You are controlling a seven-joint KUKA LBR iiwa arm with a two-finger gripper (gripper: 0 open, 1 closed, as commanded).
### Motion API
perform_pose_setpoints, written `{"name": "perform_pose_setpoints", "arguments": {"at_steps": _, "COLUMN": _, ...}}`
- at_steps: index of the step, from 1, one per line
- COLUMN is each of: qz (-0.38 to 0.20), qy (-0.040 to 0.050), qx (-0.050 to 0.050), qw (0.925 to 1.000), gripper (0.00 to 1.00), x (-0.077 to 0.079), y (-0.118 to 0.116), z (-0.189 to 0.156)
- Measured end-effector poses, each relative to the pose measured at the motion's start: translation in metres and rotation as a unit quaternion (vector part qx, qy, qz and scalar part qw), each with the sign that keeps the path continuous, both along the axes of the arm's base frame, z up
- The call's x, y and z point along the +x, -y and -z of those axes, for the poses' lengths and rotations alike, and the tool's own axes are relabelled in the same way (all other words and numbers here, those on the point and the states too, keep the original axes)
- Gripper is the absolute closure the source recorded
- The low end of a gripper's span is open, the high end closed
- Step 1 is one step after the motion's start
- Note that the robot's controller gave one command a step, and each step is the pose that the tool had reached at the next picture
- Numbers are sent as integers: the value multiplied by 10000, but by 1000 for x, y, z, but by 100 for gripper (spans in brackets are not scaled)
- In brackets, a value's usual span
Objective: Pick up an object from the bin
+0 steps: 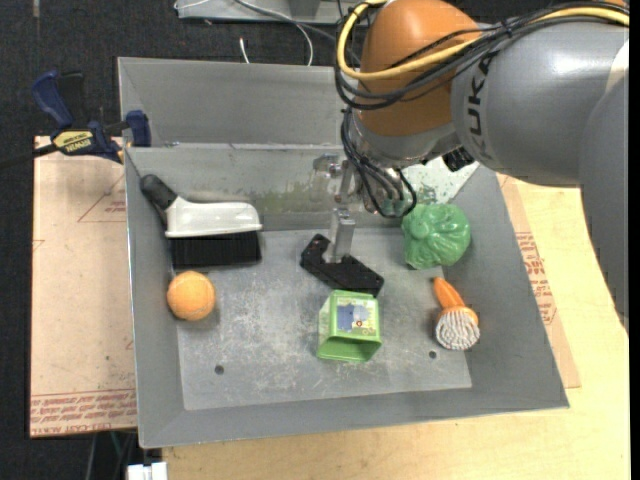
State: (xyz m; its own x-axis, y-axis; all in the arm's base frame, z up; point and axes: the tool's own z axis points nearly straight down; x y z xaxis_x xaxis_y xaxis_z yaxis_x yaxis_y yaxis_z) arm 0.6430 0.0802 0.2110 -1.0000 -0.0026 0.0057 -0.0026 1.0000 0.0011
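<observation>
Grey bin (260, 358): pincer (343, 236) over a black flat piece (345, 268), perhaps touching; apart or together, cannot tell; green box (350, 328) beside.

Item: black bar-shaped piece (360, 275), one only. Colour matt black throughout, with no markings that can be made out. Form long, low and flat, its upper-left end somewhat broader and blunter than the other. Pose: lying flat on the grey floor of the bin (260, 358), set on a slant, running from upper left down to lower right. Position: about the centre of the frame, slightly right of the middle.
</observation>
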Motion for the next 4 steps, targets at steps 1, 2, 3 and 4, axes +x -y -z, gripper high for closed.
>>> {"name": "perform_pose_setpoints", "arguments": {"at_steps": 1, "qz": 9, "qy": 39, "qx": 2, "qw": 10000, "gripper": 0, "x": 1, "y": 0, "z": -5}}
{"name": "perform_pose_setpoints", "arguments": {"at_steps": 2, "qz": 673, "qy": 44, "qx": 4, "qw": 9977, "gripper": 0, "x": -5, "y": 41, "z": 56}}
{"name": "perform_pose_setpoints", "arguments": {"at_steps": 3, "qz": -61, "qy": 75, "qx": 14, "qw": 10000, "gripper": 0, "x": -13, "y": 90, "z": 56}}
{"name": "perform_pose_setpoints", "arguments": {"at_steps": 4, "qz": 1538, "qy": 30, "qx": 8, "qw": 9881, "gripper": 0, "x": -17, "y": 77, "z": 92}}
